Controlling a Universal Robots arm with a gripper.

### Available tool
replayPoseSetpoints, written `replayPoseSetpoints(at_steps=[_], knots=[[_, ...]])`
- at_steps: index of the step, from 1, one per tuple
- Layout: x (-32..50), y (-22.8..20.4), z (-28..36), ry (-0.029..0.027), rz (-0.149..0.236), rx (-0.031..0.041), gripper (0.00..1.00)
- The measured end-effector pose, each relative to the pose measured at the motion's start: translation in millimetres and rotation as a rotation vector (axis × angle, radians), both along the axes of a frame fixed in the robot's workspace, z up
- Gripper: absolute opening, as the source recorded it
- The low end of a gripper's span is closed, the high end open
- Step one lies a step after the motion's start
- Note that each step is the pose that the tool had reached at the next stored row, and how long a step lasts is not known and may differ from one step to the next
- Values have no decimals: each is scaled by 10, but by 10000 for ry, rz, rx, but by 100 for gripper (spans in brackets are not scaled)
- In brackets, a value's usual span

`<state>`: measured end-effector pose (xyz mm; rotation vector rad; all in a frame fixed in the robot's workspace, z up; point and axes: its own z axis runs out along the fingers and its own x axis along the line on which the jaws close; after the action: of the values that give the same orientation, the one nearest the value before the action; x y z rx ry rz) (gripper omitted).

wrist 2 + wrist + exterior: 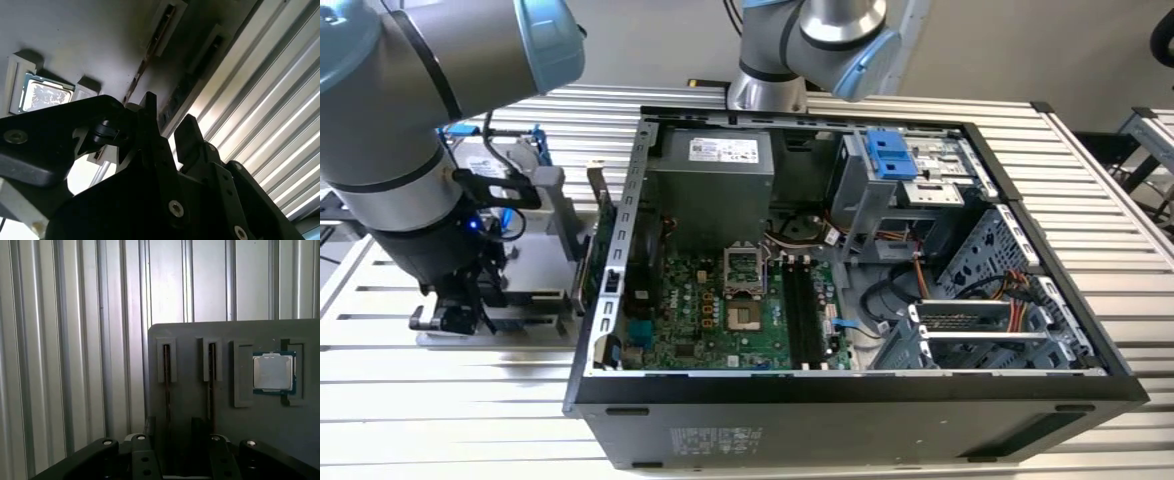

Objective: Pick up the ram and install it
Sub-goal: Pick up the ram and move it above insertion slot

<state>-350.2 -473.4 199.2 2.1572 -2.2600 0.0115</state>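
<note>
In both wrist views, two ram sticks stand on edge in slots of a grey holder (190,335). One ram (166,385) (150,55) runs into the gap between my fingers; the other ram (211,380) stands one slot over. My gripper (174,435) (167,125) is open and straddles the first ram, with its fingers (150,432) on either side and a little room left. In the exterior view, the gripper (454,315) hangs low over the holder (540,290), on the exterior view's left of the open computer case (854,385). The black motherboard slots (803,310) lie inside the case.
A processor chip (273,371) (42,95) sits in a pocket of the holder beside the rams. A hard drive with blue rails (494,160) stands behind the holder. The ribbed metal table (440,400) surrounds everything. A second arm's base (767,90) rises behind the case.
</note>
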Motion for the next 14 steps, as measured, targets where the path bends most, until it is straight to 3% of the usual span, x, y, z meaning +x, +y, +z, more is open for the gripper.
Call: replayPoseSetpoints(at_steps=[14], knots=[[0, -23, -49, 0, -1, 1, 100]])
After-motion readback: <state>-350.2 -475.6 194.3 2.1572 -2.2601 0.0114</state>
